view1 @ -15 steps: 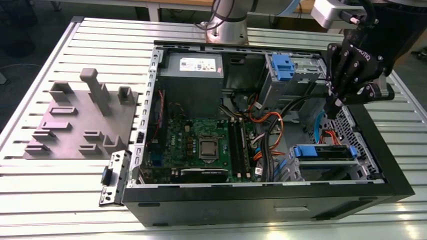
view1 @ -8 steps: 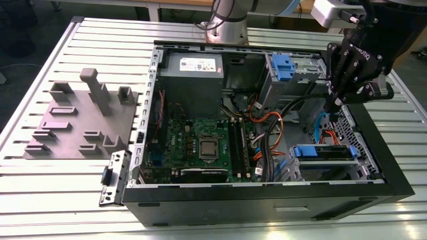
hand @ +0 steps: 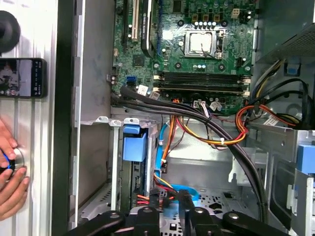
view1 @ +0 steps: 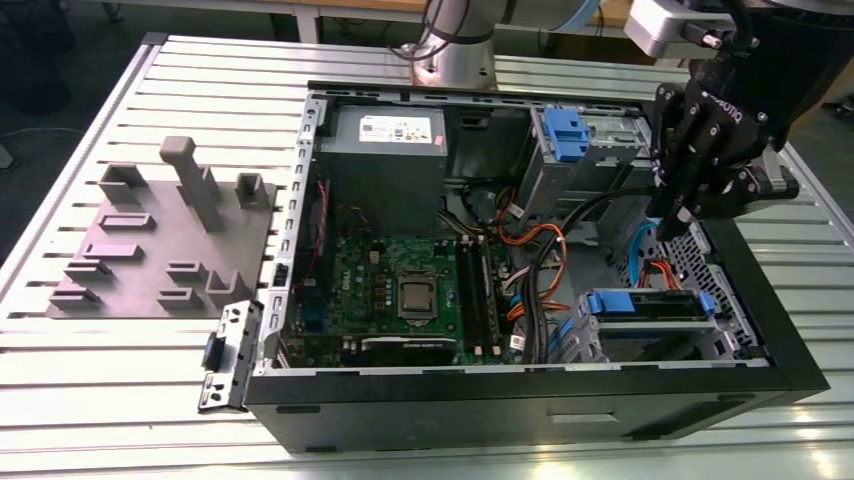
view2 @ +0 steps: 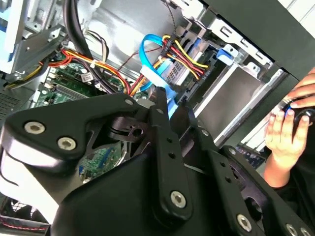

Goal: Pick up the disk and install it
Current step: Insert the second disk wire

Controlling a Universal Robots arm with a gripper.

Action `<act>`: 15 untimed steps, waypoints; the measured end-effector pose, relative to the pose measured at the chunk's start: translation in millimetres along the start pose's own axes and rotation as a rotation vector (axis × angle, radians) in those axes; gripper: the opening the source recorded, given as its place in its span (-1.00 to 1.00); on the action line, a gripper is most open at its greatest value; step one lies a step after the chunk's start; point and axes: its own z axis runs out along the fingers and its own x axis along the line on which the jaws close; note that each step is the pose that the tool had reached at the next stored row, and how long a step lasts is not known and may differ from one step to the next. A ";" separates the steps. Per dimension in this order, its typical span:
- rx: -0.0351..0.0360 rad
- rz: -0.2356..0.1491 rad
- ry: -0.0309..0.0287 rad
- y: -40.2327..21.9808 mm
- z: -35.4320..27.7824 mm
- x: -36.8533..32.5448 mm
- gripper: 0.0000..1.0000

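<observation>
Slatted metal worktop (view1: pixel 107 90) carries an open black PC case (view1: pixel 534 400), side panel off, lying flat. Beside it, toward the exterior view's left, a grey fixture plate (view1: pixel 147 245) with raised blocks and posts. A loose bracket (view1: pixel 227 355) lies against the case's near corner.

Inside the case: green motherboard (view1: pixel 400 290) with bare CPU (view1: pixel 416 296); grey power-supply box (view1: pixel 387 135) with white sticker at the far wall; blue latch on grey metal cage (view1: pixel 567 135) at the far corner toward the exterior view's right. Bundle of orange, red, yellow and black cables (view1: pixel 527 250) runs between board and bays.

The disk (view1: pixel 647 305), blue rails and tab visible, sits in the drive bay at the case's near corner on the exterior view's right; in the first wrist view its blue tab (hand: pixel 134 145) shows in the bay slot. Looks already seated in the bay.

Black gripper (view1: pixel 667 225) hangs above the case interior, near the bay, apart from the disk. Fingers (view2: pixel 162 118) slightly open, holding nothing, just over a light-blue SATA cable (view2: pixel 147 54).

A person's hand (hand: pixel 11 172) rests on the worktop outside the case, near a phone (hand: pixel 22 77).
</observation>
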 end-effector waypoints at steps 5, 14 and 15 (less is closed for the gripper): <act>-0.0059 0.002 0.0053 -1.6 2.3 -2.3 -0.40; -0.0107 0.012 0.0164 -2.5 10.3 -3.8 -0.40; -0.0109 0.012 0.0210 -2.6 11.2 -3.9 -0.40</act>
